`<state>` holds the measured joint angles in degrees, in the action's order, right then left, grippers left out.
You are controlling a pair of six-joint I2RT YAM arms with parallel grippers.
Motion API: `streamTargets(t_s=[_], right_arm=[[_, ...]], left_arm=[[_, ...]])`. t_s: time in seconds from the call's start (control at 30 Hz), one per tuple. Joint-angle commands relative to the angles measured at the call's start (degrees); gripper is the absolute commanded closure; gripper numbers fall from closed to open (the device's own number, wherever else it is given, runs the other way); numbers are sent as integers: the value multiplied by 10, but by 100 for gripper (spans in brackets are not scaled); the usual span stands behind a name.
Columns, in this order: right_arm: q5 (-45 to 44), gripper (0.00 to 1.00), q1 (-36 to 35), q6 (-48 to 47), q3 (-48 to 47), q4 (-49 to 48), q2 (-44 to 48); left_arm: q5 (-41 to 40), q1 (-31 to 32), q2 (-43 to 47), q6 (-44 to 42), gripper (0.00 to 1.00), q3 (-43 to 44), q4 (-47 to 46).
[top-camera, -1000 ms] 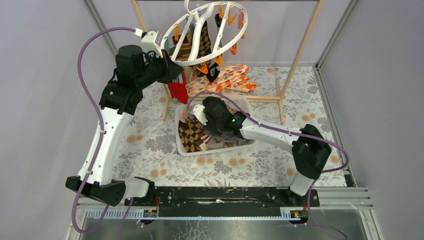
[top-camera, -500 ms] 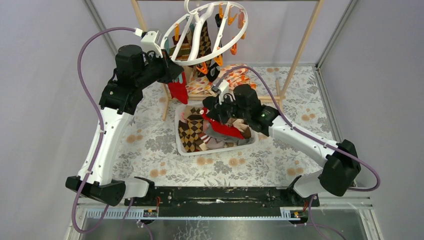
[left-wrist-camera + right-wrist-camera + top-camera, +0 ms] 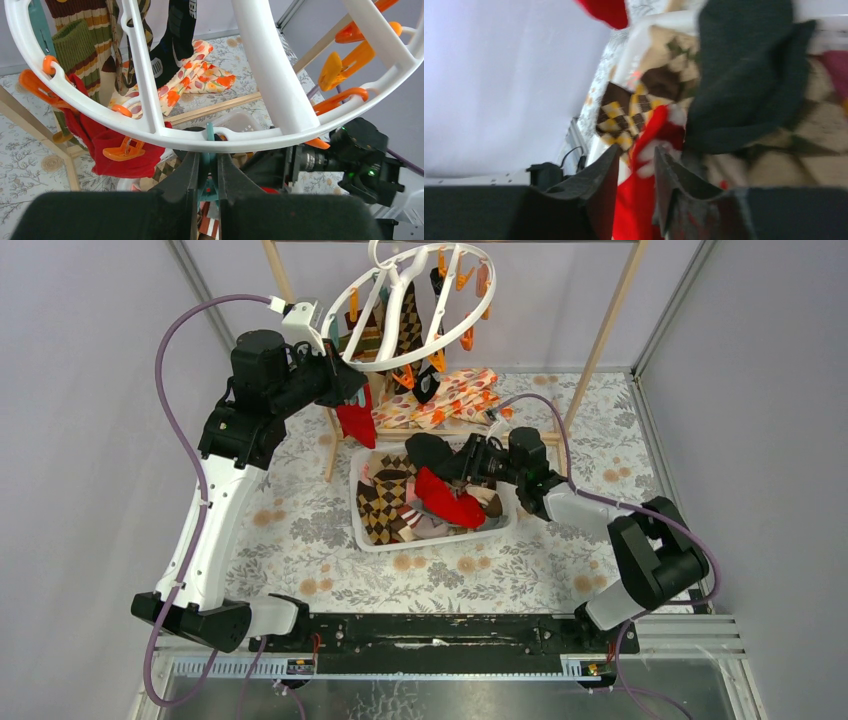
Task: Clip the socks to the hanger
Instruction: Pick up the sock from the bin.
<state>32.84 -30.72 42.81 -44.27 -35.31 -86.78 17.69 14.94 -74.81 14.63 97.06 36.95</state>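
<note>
A floral-printed table top (image 3: 300,530) carries a pale wooden pole frame (image 3: 600,335) along its far side. From the frame hangs the large white plastic ring hanger (image 3: 392,300) at far centre, tilted, with a brown-and-cream argyle sock and dark socks clipped on. A clipped red fabric sock (image 3: 357,420) hangs at its near-left rim. Below it, mid-table, sits a white slotted rectangular basket (image 3: 356,502). It holds a brown-and-cream argyle diamond sock (image 3: 385,502), a black sock (image 3: 432,450) and a loose plain red sock (image 3: 450,502) draped over the pile. An orange-and-cream floral cloth (image 3: 455,395) lies just beyond the basket.

The left gripper (image 3: 209,167) is clamped tight on a small teal clip (image 3: 209,187) at the hanger's near-left rim. The right gripper (image 3: 636,165) reaches over the basket's right half, jaws a narrow gap apart with the loose red sock in the gap; whether they grip it cannot be told.
</note>
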Motion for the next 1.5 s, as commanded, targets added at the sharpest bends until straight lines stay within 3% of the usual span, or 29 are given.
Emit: streamTargets(t_s=[0.0, 0.13, 0.33, 0.63, 1.2, 1.37, 1.47], right_arm=[[-8, 55, 21, 19, -20, 16, -19], [-47, 44, 22, -54, -52, 113, -12], [12, 36, 23, -129, -139, 220, -47], [60, 38, 23, -219, -257, 378, -124], [141, 53, 22, -181, -273, 359, -181], [148, 63, 20, -167, -274, 332, -191], [148, 61, 16, -163, -279, 329, -200]], left_arm=[[14, -4, 10, -5, 99, 5, 19], [13, -4, 11, -8, 99, 4, 19], [14, -4, 7, -8, 99, 5, 19], [13, -4, 11, -8, 99, 3, 19], [15, -4, 8, -9, 99, 7, 19], [16, -4, 7, -8, 99, 7, 19], [16, -4, 7, -8, 99, 8, 19]])
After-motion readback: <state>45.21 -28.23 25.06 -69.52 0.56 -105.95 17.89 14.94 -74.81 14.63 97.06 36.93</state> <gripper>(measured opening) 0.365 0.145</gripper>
